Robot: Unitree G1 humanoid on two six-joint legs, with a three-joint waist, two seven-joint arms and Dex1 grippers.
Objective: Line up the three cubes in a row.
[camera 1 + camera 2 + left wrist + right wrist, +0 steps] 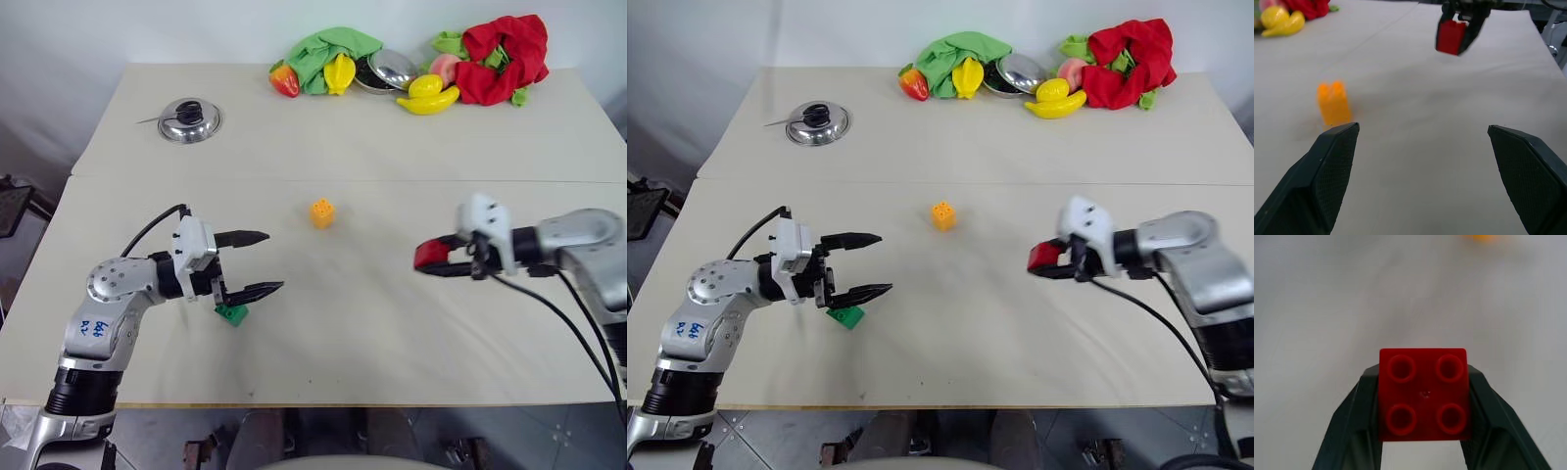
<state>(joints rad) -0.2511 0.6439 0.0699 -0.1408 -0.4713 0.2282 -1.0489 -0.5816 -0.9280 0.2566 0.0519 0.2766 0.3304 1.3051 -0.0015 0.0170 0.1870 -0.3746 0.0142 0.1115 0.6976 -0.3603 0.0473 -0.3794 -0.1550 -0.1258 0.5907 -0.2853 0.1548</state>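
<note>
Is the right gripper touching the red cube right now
Touching. In the right wrist view the red cube sits clamped between the two fingers of the right gripper, which press against both its sides.

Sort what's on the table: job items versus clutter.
Job: orange cube; green cube; red cube, held in the right gripper.
Clutter: toy fruits, red cloth, green cloth, two metal lids.

Three cubes: one orange cube (322,212), one green cube (232,313), one red cube (429,256).
</note>
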